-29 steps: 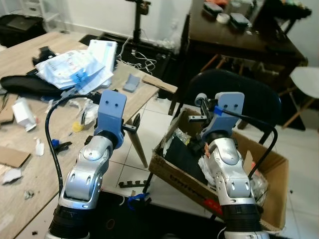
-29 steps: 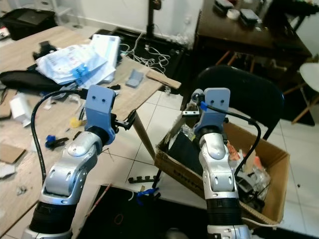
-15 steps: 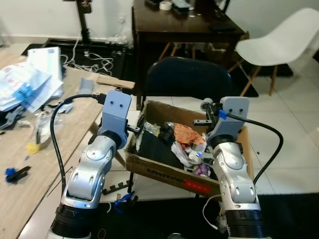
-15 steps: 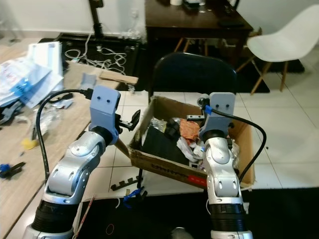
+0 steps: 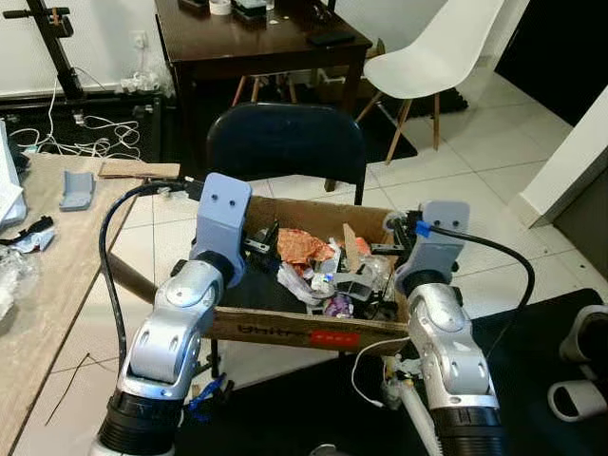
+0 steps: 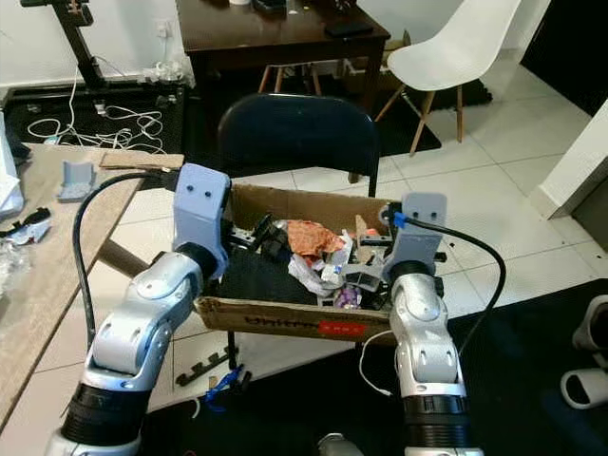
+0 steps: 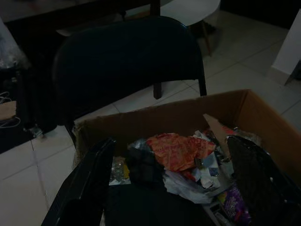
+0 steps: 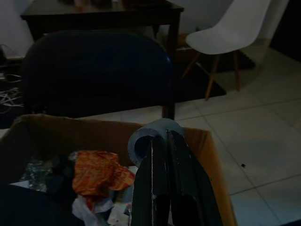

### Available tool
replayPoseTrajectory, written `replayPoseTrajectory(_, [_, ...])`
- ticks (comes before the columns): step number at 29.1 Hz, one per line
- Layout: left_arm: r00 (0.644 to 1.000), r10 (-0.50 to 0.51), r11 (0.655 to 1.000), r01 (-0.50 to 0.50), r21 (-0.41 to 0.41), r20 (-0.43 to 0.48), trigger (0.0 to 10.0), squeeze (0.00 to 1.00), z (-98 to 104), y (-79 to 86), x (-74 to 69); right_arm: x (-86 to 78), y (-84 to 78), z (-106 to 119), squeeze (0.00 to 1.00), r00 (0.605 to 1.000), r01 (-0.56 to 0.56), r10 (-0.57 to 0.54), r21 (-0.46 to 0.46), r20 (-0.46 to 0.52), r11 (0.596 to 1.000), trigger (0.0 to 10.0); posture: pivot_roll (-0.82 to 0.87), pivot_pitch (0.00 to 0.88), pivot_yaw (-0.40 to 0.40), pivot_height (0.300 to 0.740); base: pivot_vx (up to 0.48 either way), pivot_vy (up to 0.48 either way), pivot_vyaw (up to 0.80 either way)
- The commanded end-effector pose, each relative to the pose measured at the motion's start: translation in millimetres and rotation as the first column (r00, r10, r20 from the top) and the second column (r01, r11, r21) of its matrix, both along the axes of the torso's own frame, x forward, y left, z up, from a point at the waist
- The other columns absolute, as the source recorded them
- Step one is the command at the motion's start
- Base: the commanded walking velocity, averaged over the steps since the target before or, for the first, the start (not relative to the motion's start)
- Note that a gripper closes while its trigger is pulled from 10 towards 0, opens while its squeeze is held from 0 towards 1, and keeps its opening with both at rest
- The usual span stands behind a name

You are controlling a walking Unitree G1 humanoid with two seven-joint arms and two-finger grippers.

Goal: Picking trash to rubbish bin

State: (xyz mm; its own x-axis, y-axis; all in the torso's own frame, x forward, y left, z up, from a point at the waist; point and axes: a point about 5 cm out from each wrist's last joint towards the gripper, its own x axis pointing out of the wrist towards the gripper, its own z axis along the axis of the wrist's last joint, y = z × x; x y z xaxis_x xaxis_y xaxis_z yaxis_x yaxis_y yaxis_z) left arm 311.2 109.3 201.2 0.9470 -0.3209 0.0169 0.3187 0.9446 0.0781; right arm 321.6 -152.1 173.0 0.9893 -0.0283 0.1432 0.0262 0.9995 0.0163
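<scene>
right pincer point(image 8: 160, 141) clamps a grey tape roll point(image 8: 146, 133) over the box point(image 5: 285, 328); left pincer point(image 7: 176, 183) spread

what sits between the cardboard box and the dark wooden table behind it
A dark blue chair stands there, its backrest right behind the cardboard box of trash and in front of the dark wooden table, seen in both eye views.

Both silver arms were raised forward, forearms angled upward, blue wrist housings uppermost. The left gripper point(image 7: 174, 188) had its two black fingers point(image 7: 82, 188) spread wide apart, one at each side of the left wrist view. The right gripper point(image 8: 162, 141) had its fingers point(image 8: 146, 188) pressed close together, clamped on a grey tape roll point(image 8: 150, 134) at their tips. The two wrists stood level, well apart.
</scene>
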Motion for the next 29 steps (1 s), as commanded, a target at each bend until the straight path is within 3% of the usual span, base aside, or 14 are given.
replayPoseTrajectory(1, [1.0,-0.025,0.999,0.025,-0.034,-0.011,10.0,0.0,-1,-3.0,-3.6,-0.7,-1.7,2,0.0,1.0,0.009,-0.009,0.01,0.01,1.0,10.0,0.12,0.157,-0.02,0.74,0.319,0.0,0.0])
replayPoseTrajectory(17, [0.998,-0.062,0.997,0.061,-0.037,-0.015,10.0,0.0,-2,-7.4,-5.2,-0.8,-1.7,-1,0.0,1.0,0.0,0.0,0.007,-0.01,1.0,10.0,0.12,0.158,-0.021,0.74,0.37,0.0,0.0])
replayPoseTrajectory(29, [0.999,-0.053,0.999,0.053,0.01,-0.004,10.0,0.0,-4,-7.2,-5.4,-0.2,1.9,-9,0.0,0.998,-0.026,0.026,-0.007,-0.052,1.0,10.0,0.12,0.159,-0.024,0.74,0.0,0.0,0.0])
